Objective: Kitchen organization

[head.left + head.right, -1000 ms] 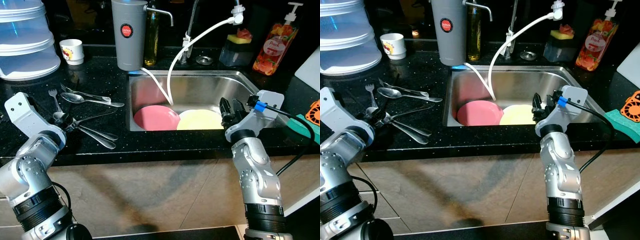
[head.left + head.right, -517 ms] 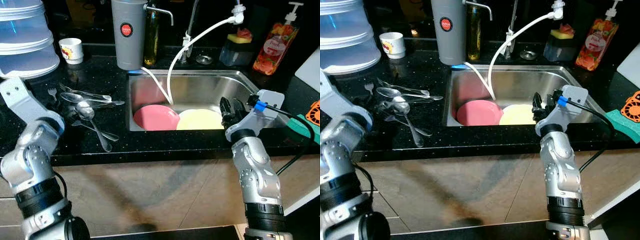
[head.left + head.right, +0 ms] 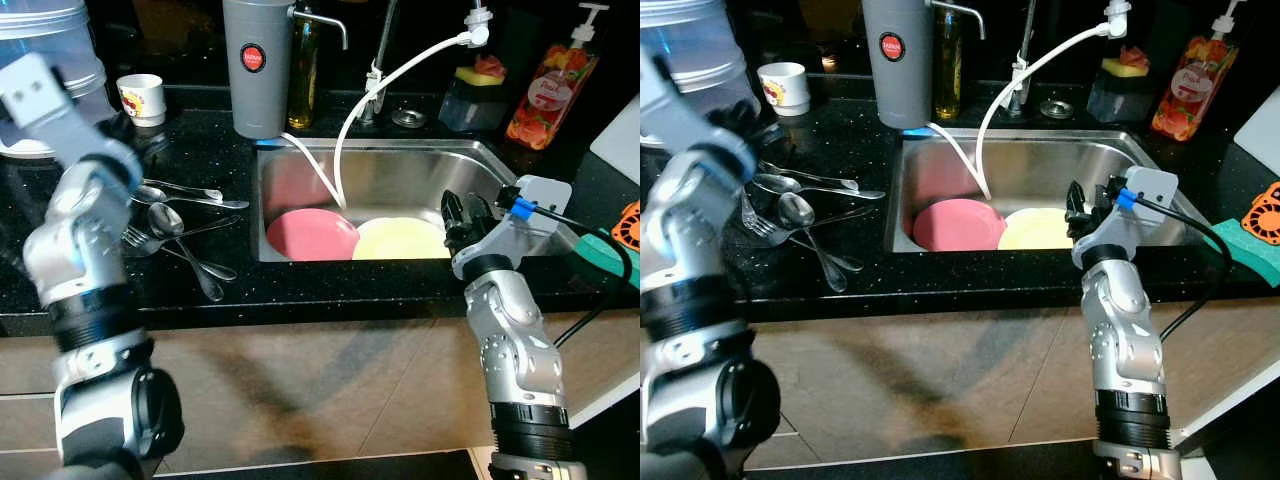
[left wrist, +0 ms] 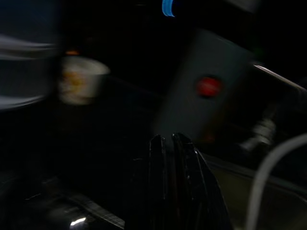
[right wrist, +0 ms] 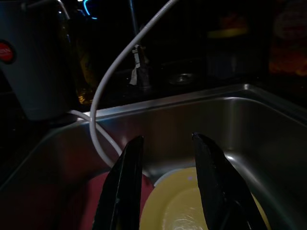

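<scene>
A black speckled counter [image 3: 330, 285] runs across the scene, with a steel sink [image 3: 400, 170] set into it and pale cabinet fronts [image 3: 330, 390] below its front edge. In the sink a pink plate [image 3: 312, 236] and a yellow plate [image 3: 400, 240] lie side by side on the bottom, touching or slightly overlapping, and a white hose [image 3: 385, 85] curves down from the tap area to the basin near the pink plate. On the counter to the left of the sink a loose heap of spoons and forks [image 3: 180, 225] lies crossed over one another. Behind them stand a small white cup [image 3: 143, 101], a tall grey canister [image 3: 258, 65] with a red round label, and a bottle of oil [image 3: 304, 70] just beside it. At the far left is a stack of clear plastic tubs [image 3: 50, 30]. Behind the sink on the right are a sponge holder [image 3: 475, 95] and a soap pump bottle [image 3: 548, 90]. The left gripper [image 4: 172, 146] is raised above the counter near the cup, its fingers pressed together with nothing between them. The right gripper [image 5: 165, 163] hangs over the sink's right side above the yellow plate, its fingers spread apart and empty. A green sponge [image 3: 605, 255] lies at the right edge.
</scene>
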Robot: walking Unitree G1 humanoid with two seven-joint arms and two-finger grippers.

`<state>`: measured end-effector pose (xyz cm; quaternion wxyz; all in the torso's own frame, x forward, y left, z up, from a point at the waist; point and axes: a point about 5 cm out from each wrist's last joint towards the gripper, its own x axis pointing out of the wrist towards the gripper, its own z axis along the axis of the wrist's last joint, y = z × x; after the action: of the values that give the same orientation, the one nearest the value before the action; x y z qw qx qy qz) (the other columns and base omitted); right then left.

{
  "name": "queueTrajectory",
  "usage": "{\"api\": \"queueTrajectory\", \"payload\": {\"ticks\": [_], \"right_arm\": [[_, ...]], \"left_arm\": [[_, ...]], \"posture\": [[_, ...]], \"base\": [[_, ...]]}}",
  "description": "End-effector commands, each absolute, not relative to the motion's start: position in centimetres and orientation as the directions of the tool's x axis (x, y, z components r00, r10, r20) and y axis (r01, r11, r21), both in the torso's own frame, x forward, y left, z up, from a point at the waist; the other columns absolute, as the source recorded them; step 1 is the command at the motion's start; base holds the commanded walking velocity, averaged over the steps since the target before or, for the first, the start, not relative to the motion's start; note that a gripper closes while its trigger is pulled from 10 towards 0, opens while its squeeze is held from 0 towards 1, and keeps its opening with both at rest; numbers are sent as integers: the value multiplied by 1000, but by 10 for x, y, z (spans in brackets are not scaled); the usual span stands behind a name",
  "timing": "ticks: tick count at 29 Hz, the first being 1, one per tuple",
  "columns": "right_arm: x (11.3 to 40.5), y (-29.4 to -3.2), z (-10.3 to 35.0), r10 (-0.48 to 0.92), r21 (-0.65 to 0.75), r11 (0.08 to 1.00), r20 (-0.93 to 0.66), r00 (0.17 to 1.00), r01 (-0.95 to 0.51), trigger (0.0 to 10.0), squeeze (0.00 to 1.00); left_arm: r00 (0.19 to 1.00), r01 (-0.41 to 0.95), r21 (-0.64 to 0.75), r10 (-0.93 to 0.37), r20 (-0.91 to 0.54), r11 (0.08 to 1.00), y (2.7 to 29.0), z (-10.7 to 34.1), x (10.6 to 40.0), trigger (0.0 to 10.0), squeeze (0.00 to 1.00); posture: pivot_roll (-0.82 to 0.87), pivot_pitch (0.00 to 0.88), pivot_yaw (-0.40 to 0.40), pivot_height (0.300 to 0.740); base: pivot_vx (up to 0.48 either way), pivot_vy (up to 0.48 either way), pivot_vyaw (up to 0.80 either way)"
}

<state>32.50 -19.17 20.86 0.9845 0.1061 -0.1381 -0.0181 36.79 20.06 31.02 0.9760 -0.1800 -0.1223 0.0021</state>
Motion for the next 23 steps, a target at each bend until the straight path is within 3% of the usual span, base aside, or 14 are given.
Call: {"api": "queueTrajectory", "payload": {"ticks": [1,5,6,7,11,15,16,18,19,20,22,23], "right_arm": [[324,-197,209,-85,208,978,273,958,28,10000,0],[320,-199,209,-103,207,977,277,955,45,10000,0],[317,-202,209,-117,207,977,277,954,60,10000,0],[315,-205,208,-129,207,976,276,952,72,10000,0],[310,-210,205,-152,206,974,269,951,97,10000,0],[309,-210,202,-152,207,973,259,954,99,10000,0],[312,-207,201,-138,210,974,254,957,84,10000,0],[312,-207,201,-138,210,974,254,957,84,10000,0],[317,-201,200,-112,212,976,249,962,59,10000,0],[317,-201,200,-112,212,976,249,962,59,10000,0],[322,-194,200,-85,216,976,246,965,31,10000,0],[322,-194,200,-85,216,976,246,965,31,10000,0]], "left_arm": [[973,122,-344,-44,225,931,181,305,375,10000,0],[983,142,-319,-96,155,937,154,296,384,10000,0],[983,156,-290,-118,143,944,147,293,383,10000,118],[982,160,-265,-127,137,951,144,291,381,10000,1000],[985,170,-228,-157,74,959,148,278,373,10000,1000],[971,233,-8,-232,49,972,192,275,345,10000,1000],[982,182,73,-185,44,981,216,278,338,10000,1000],[982,182,73,-185,44,981,216,278,338,10000,1000],[998,56,113,-58,10,992,247,275,332,10000,1000],[998,56,113,-58,10,992,247,275,332,10000,1000],[993,-104,41,106,-59,994,273,263,325,10000,1000],[993,-104,41,106,-59,994,273,263,325,10000,1000]], "posture": [[73,0,-39,740],[29,0,-12,740],[21,0,-6,740],[18,0,-3,740],[11,0,6,740],[56,0,-4,740],[68,0,-8,740],[68,0,-8,740],[110,0,-24,740],[110,0,-24,740],[125,0,-32,740],[125,0,-32,740]], "base": [[0,0,0],[0,0,0],[0,0,0],[0,0,0],[0,0,0],[0,0,0],[0,0,0],[0,0,0],[0,0,0],[0,0,0],[0,0,0],[0,0,0]]}}
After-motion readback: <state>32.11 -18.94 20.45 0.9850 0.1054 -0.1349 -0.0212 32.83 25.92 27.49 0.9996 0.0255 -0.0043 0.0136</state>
